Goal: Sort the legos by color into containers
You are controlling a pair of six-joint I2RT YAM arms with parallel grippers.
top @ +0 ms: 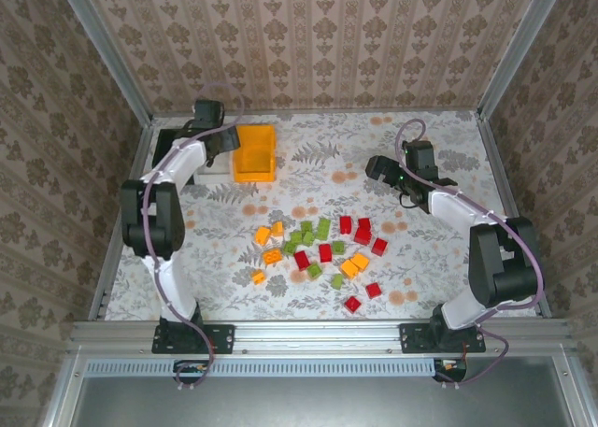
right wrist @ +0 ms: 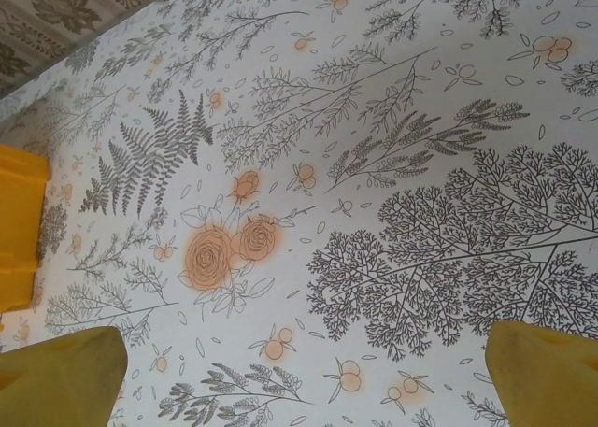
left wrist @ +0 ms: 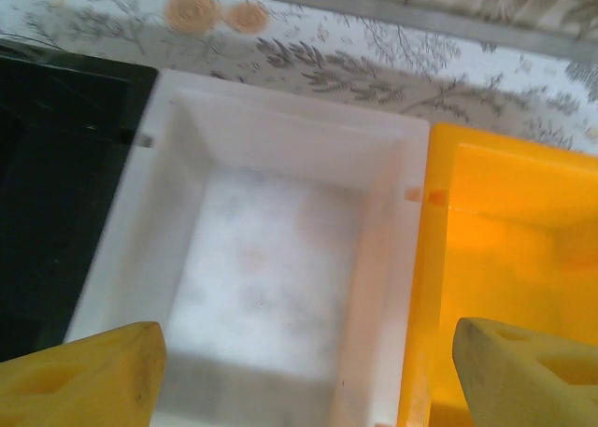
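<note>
The two yellow fingers [left wrist: 93, 371] of the left gripper [left wrist: 304, 380] sit closest to the lens in the left wrist view, spread wide apart, with the floor of the white bin [left wrist: 280, 133] showing between them. That bin stands in a row, its walls touching the black bin [left wrist: 56, 193] on one side and the orange bin [left wrist: 505, 170] on the other. Its inside looks bare, though the picture is soft, so I would not swear to it. Beyond the far rims a strip of flowered table [left wrist: 374, 63] runs back to the wall's foot. Seen from above, this gripper hangs over the bins near the table's far left corner. The right gripper [right wrist: 299, 380] is likewise spread, its fingers [right wrist: 56, 380] over bare table, and the rim of the orange bin shows at the left edge of its wrist view. From above it is to the right of the bins and well apart from them. The legos [top: 320, 251] — red, green and orange — lie scattered mid-table between the two arms, well short of the bins and clear of the front rail [top: 318, 334], with open table on every side.
</note>
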